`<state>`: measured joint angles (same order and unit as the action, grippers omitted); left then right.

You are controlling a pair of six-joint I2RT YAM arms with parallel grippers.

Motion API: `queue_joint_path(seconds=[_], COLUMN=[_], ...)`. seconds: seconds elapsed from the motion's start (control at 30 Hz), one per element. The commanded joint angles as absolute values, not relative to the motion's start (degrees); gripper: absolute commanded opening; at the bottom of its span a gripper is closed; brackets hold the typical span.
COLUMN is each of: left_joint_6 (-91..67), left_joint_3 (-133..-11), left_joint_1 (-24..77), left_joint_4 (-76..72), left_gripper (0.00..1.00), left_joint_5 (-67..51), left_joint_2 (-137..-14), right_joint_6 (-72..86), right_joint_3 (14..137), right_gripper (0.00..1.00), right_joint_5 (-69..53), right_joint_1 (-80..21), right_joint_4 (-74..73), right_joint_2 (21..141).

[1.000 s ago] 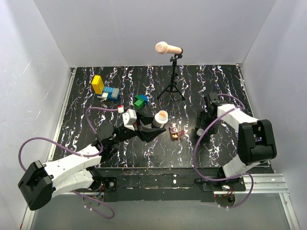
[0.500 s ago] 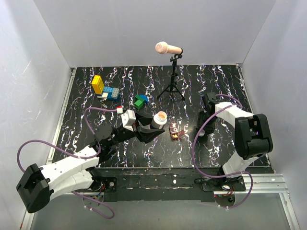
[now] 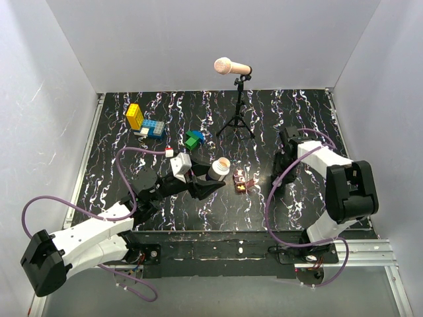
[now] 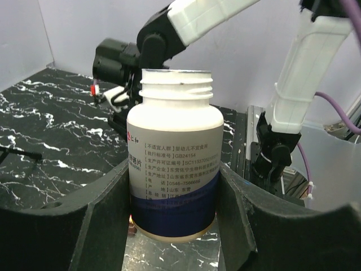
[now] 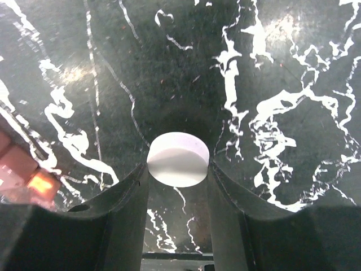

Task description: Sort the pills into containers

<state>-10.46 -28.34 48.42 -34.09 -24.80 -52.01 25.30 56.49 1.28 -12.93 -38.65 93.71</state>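
Reaching forward, left tool (image 3: pixel 209 183) grips bottle (image 4: pixel 174 164); right tool (image 5: pixel 178 170) pinches cap (image 5: pixel 178 160).

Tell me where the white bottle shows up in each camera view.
Top external: the bottle stands near the middle of the table, just left of the box.
Left wrist: the bottle is in the centre, upright, with its neck open.
Right wrist: not in it.
Shared landmark: the black white-veined table, seen in all three views.
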Motion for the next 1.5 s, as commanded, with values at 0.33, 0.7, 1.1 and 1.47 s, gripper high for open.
queue_joint_path(seconds=[0.33,0.7,1.1,1.47], left_joint_6=[-7.38,-7.29,-7.56,-6.94], left_joint_3=[-33.84,-34.89,-34.89,-36.21], left_joint_1=[48.08,48.08,48.16,48.08], left_joint_4=[-17.68,-8.79,-8.0,-7.74], left_gripper=[0.0,0.0,0.0,0.0], left_joint_5=[-25.84,-30.32,-33.31,-36.56], left_joint_2=[-48.61,-46.06,-47.55,-49.57], right_joint_6=[18.37,15.56,13.01,9.33], right_joint_3=[67.84,74.79,79.36,81.73], right_gripper=[0.27,0.27,0.25,0.25], right_joint_5=[-10.36,-27.67,-41.74,-49.39], right_joint_1=[-15.02,-23.9,-29.7,-34.63], right_joint_4=[-48.51,-47.64,-47.9,-50.53], right_joint_2=[76.82,71.81,69.52,71.45])
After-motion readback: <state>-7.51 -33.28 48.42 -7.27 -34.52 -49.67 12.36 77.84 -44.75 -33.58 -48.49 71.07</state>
